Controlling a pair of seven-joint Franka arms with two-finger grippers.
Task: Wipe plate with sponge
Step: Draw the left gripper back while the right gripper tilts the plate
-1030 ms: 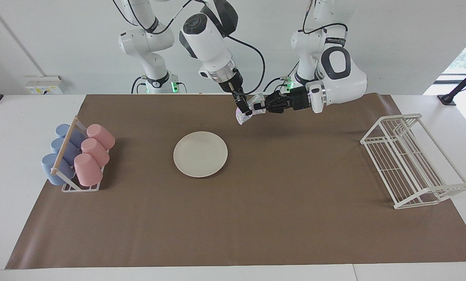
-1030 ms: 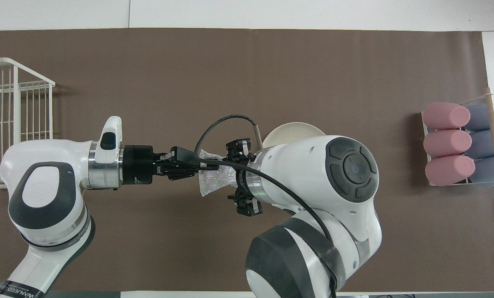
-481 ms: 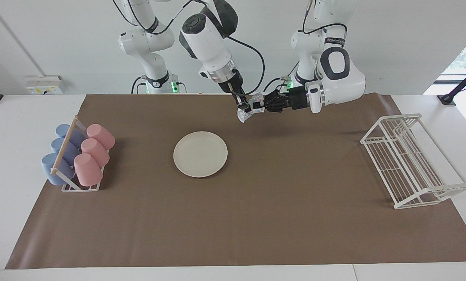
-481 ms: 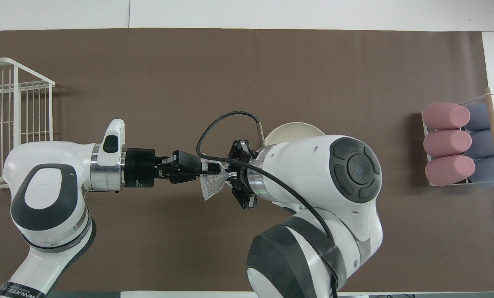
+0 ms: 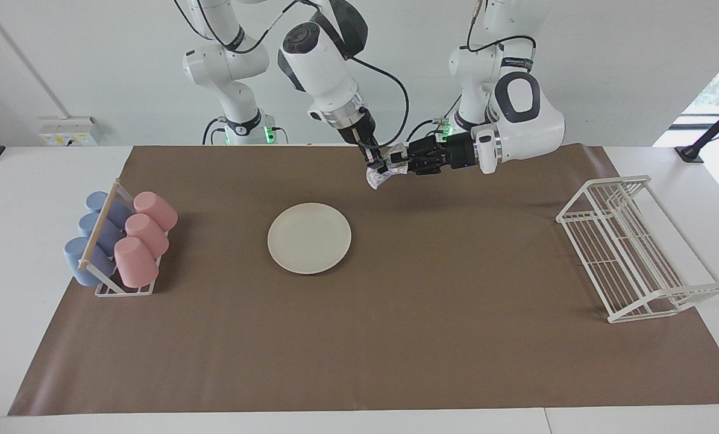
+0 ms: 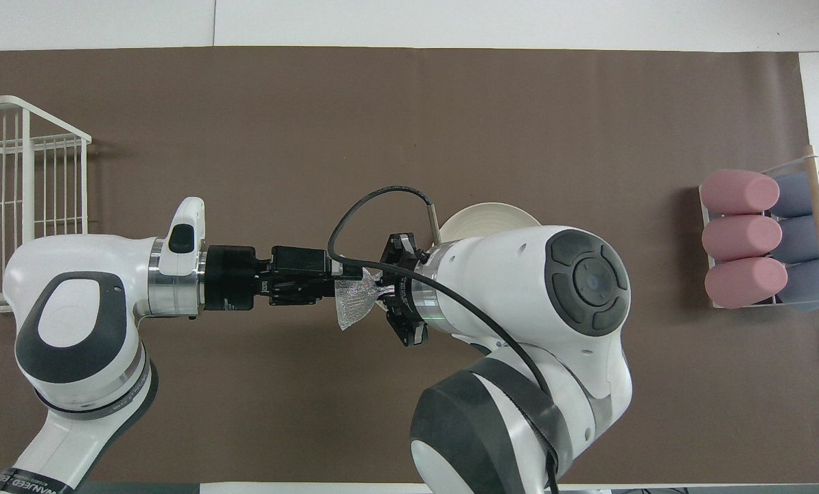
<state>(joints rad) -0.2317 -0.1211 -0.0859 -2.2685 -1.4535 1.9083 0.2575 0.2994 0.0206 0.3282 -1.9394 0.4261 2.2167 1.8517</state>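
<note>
The plate (image 5: 309, 238) lies flat on the brown mat mid-table; in the overhead view only its rim (image 6: 486, 215) shows past the right arm. The sponge (image 5: 381, 176), a silvery crinkled lump, hangs in the air over the mat, toward the robots from the plate. My right gripper (image 5: 375, 164) comes down from above and is shut on the sponge (image 6: 351, 309). My left gripper (image 5: 396, 163) reaches in level from the left arm's end, its fingers spread open around the sponge's upper part. From overhead the left gripper (image 6: 346, 283) meets the right gripper (image 6: 376, 295) at the sponge.
A rack of pink and blue cups (image 5: 121, 241) lying on their sides stands at the right arm's end of the mat, also in the overhead view as the cup rack (image 6: 766, 237). A white wire dish rack (image 5: 630, 247) stands at the left arm's end.
The right gripper has closed on the sponge, then the left gripper's fingers have opened. The sponge and both hands have stayed at about the same height over the mat.
</note>
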